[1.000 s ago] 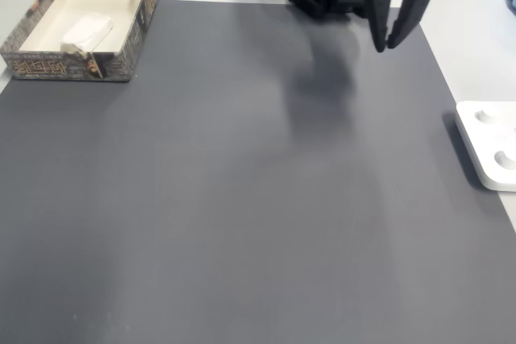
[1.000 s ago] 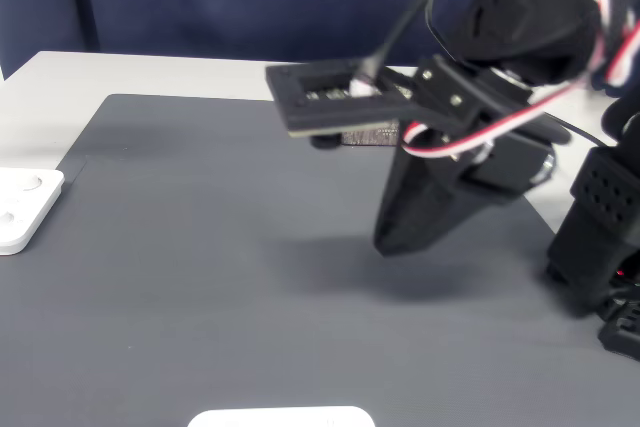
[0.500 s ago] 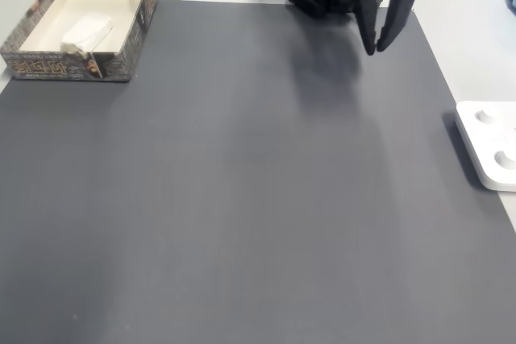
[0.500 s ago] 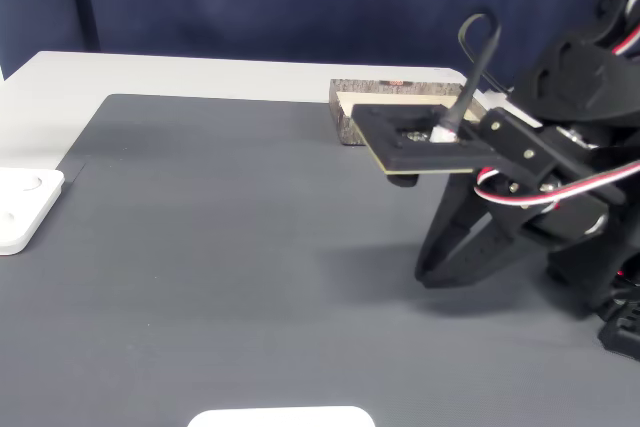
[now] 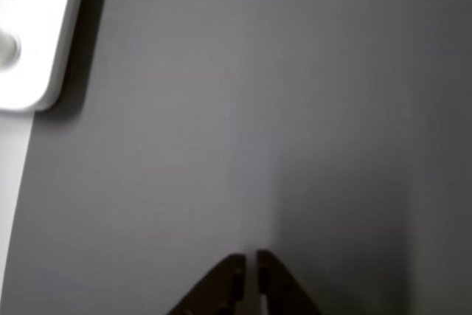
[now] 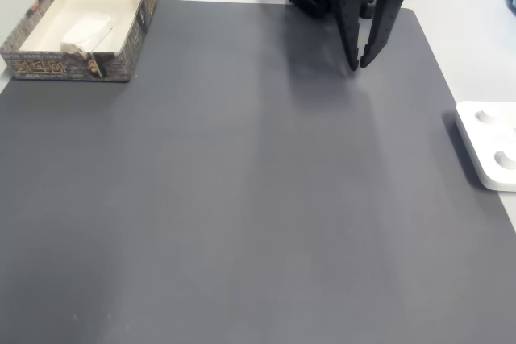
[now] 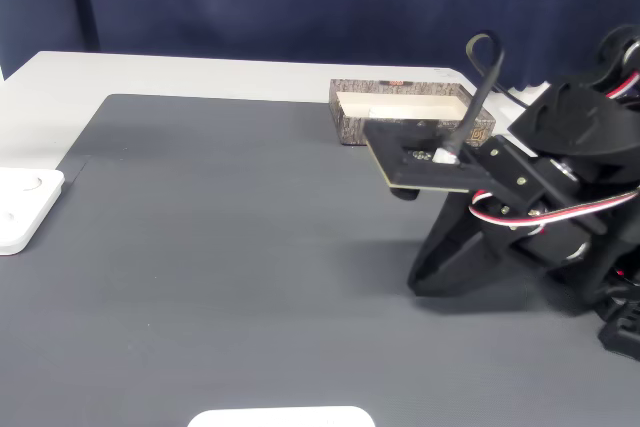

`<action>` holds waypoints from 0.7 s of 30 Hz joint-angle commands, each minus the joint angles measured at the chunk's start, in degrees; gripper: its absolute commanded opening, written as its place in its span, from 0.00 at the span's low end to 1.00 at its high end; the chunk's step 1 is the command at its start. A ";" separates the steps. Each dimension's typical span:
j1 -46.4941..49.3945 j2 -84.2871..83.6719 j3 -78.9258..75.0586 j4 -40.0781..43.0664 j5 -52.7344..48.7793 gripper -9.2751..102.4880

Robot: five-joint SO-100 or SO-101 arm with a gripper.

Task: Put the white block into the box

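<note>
The white block is lying inside the box, up at the 10 o'clock corner of the dark mat in a fixed view, resting on the beige floor toward the box's nearer wall. From the lower fixed view the box sits at the far edge of the mat, around 12 o'clock, and the block's top shows over its wall from there.

The gripper hangs near the arm's base at about 1 o'clock of the mat, tips pointing down, well apart from the box. Its fingers are nearly pressed together with just a thin slit between them, as the other view shows at its bottom edge, and nothing is between them.

By how things lie, the placing looks done. The white panel sits untouched at 3 o'clock.

How would that block handle? It looks small, stiff and light, matte rather than slick, so it should not slip much. It reads a bit blurry here, but the sensible hold would be across its short width at the middle, fingers squared to the long sides, coming straight down to stay off the box walls.
</note>
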 commanded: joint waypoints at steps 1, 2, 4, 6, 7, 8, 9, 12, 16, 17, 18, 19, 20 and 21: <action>1.85 1.93 1.14 0.70 -0.88 0.07; 2.29 2.37 1.14 1.05 -1.67 0.07; 2.64 2.64 1.23 1.85 -4.48 0.07; 2.64 2.64 1.23 2.46 -7.21 0.07; 2.64 2.64 1.23 2.46 -7.21 0.07; 2.64 2.64 1.23 2.46 -7.21 0.07; 2.64 2.64 1.23 2.46 -7.21 0.07; 2.64 2.64 1.23 2.46 -7.21 0.07; 2.64 2.64 1.23 2.46 -7.29 0.07; 2.64 2.64 1.23 2.46 -7.47 0.07; 2.64 2.64 1.23 2.46 -7.56 0.07; 2.64 2.64 1.23 2.46 -7.56 0.07; 2.64 2.64 1.23 2.46 -7.65 0.07; 2.64 2.64 1.23 2.46 -7.73 0.07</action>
